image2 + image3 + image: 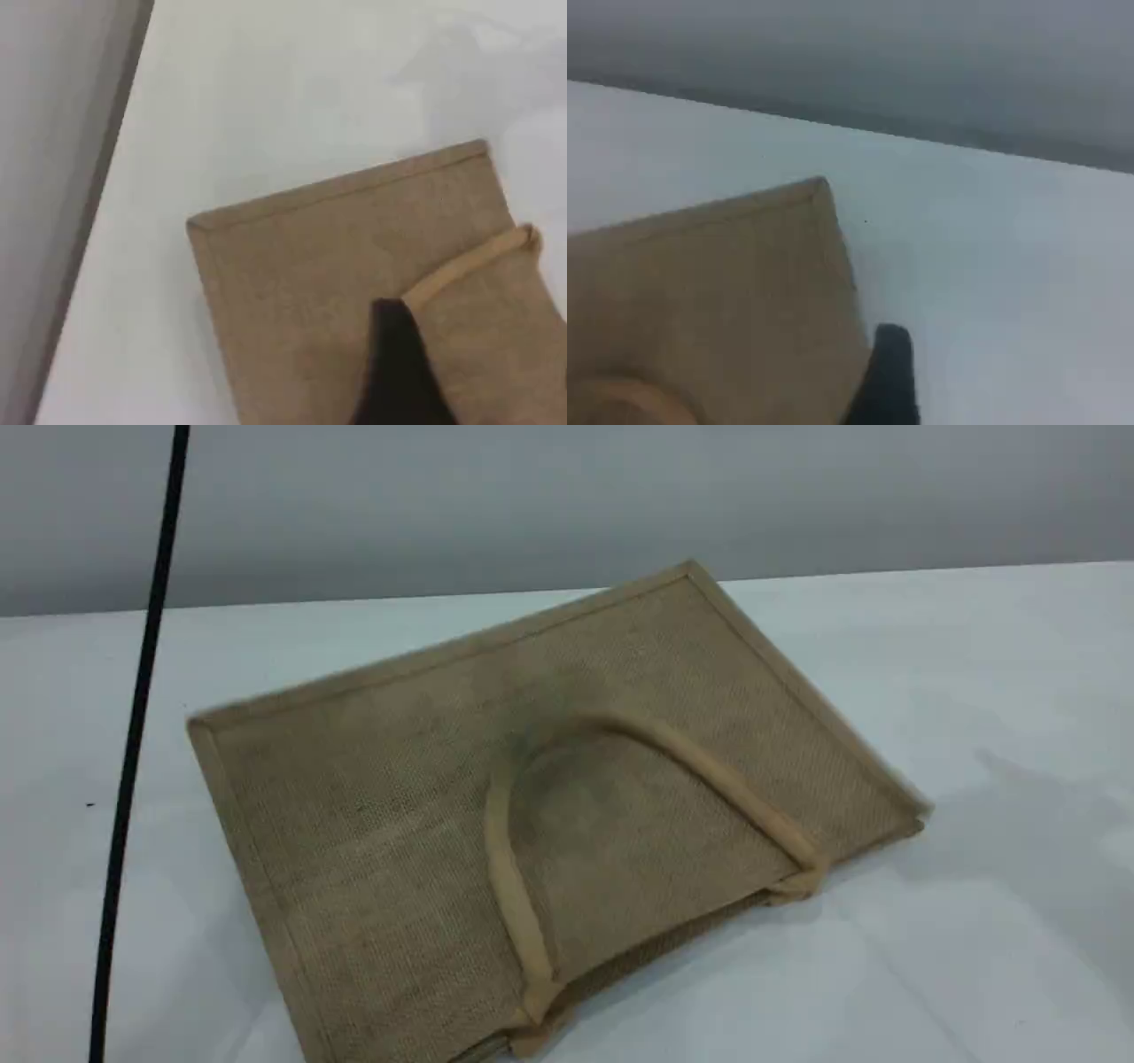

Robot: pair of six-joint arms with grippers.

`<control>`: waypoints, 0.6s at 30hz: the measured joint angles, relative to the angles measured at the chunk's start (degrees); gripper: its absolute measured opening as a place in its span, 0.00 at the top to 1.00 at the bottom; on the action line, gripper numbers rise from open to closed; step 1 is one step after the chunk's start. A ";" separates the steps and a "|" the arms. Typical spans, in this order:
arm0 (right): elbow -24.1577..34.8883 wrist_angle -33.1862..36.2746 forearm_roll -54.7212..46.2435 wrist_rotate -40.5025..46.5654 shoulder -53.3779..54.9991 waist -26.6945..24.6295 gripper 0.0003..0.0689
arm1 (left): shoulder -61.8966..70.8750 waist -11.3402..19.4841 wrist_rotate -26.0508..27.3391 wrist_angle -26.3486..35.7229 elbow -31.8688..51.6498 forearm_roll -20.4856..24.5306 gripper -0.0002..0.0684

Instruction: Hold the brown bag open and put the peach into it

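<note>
The brown bag point(372, 806) lies flat on the white table, its open end toward the near edge and one beige loop handle point(709, 766) resting on top. Neither arm appears in the scene view. The left wrist view looks down on the bag point(310, 283) and its handle point(461, 270), and my left gripper point(461, 398) hovers over it with one black fingertip point(397, 354) showing. In the right wrist view my right gripper point(888, 390) sits just off the bag's point(718, 283) edge, above bare table, holding nothing. The peach is out of view.
A black cable point(133, 744) hangs down the left side of the scene view. The white table point(974, 691) spreads around the bag and ends at a grey wall point(567, 496) behind.
</note>
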 joint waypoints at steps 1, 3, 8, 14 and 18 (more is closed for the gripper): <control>-0.38 0.51 -0.23 0.00 -0.04 0.00 0.15 | 0.00 0.00 -0.97 0.00 -0.18 0.30 0.38; -1.68 2.23 -1.13 0.00 -0.71 0.00 0.15 | -0.05 0.06 -3.06 0.00 -0.73 2.25 0.35; -5.99 11.23 -3.18 0.00 -4.52 0.00 0.15 | -0.95 0.06 -12.78 0.07 -3.28 10.10 0.34; -13.01 23.75 -4.22 0.64 -11.57 0.00 0.15 | -5.11 0.06 -26.83 0.28 -3.21 20.43 0.34; -16.75 31.79 -4.41 2.94 -16.99 0.00 0.15 | -8.93 0.06 -35.38 0.24 -3.17 24.98 0.34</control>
